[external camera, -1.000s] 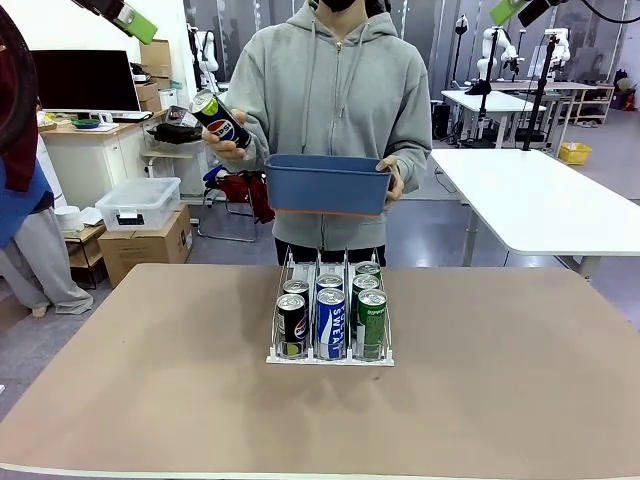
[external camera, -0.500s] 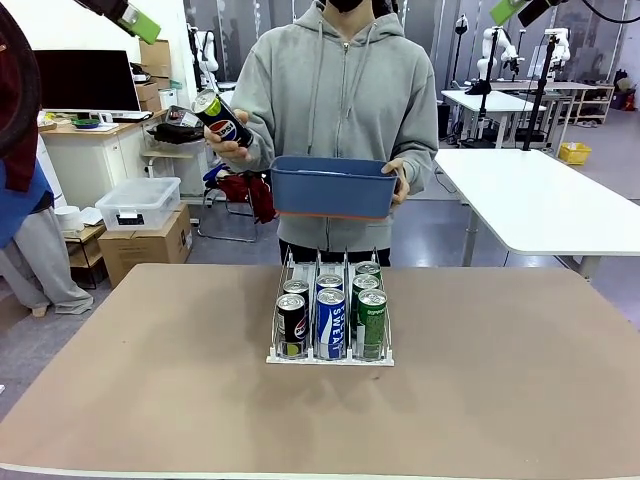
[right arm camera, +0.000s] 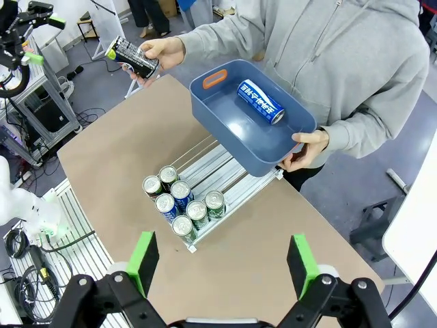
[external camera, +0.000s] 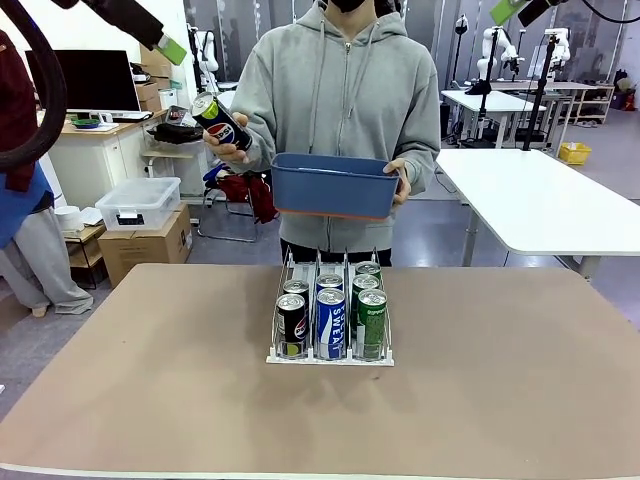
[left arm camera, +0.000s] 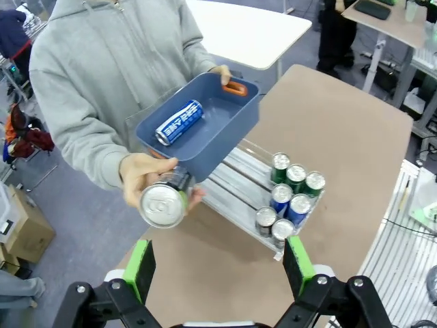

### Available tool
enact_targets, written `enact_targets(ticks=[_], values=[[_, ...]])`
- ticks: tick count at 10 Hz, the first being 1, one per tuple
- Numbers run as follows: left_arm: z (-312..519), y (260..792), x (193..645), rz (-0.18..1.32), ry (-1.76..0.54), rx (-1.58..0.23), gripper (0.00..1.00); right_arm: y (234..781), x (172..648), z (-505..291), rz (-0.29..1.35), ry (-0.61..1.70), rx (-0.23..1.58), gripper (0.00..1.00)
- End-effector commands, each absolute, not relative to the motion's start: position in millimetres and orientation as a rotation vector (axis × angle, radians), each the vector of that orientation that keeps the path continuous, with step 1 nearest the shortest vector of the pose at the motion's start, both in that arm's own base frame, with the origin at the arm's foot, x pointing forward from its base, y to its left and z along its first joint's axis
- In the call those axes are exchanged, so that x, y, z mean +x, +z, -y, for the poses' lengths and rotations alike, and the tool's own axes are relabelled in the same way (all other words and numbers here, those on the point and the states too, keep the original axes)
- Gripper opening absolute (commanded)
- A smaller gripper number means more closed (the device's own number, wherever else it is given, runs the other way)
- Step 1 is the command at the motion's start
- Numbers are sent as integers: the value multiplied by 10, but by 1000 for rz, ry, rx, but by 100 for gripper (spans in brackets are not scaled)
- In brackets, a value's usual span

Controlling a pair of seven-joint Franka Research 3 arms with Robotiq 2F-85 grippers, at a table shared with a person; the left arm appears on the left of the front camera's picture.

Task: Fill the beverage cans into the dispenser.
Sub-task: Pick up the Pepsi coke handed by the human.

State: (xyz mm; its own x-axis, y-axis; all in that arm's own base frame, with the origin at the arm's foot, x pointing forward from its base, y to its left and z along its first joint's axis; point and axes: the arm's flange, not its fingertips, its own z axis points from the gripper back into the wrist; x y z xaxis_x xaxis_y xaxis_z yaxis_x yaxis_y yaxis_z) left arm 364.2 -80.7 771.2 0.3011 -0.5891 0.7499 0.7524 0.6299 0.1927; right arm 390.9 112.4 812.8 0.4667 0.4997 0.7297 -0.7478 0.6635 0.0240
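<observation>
Black can (left arm camera: 162, 203) beyond left end effector (left arm camera: 218, 251)

So my left gripper (external camera: 168, 46) is dropping lower and swinging in toward the middle in the front view. It's closing the gap to the black can (external camera: 221, 121) that the person's hand (external camera: 233, 148) is holding out, but it isn't touching it. Meanwhile the person is straightening up a bit, and the blue bin (external camera: 333, 190) they're carrying is drifting slightly toward my right side.
</observation>
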Motion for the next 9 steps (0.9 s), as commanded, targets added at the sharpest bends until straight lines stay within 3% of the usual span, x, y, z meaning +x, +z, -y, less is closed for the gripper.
enact_targets(ticks=[1,9], values=[[864,7626,3743,918,-873,-122,100,8119,3902,-1116,757,785,367,100],[981,7311,4377,890,-836,-173,100,8119,3902,-1116,757,785,367,100]])
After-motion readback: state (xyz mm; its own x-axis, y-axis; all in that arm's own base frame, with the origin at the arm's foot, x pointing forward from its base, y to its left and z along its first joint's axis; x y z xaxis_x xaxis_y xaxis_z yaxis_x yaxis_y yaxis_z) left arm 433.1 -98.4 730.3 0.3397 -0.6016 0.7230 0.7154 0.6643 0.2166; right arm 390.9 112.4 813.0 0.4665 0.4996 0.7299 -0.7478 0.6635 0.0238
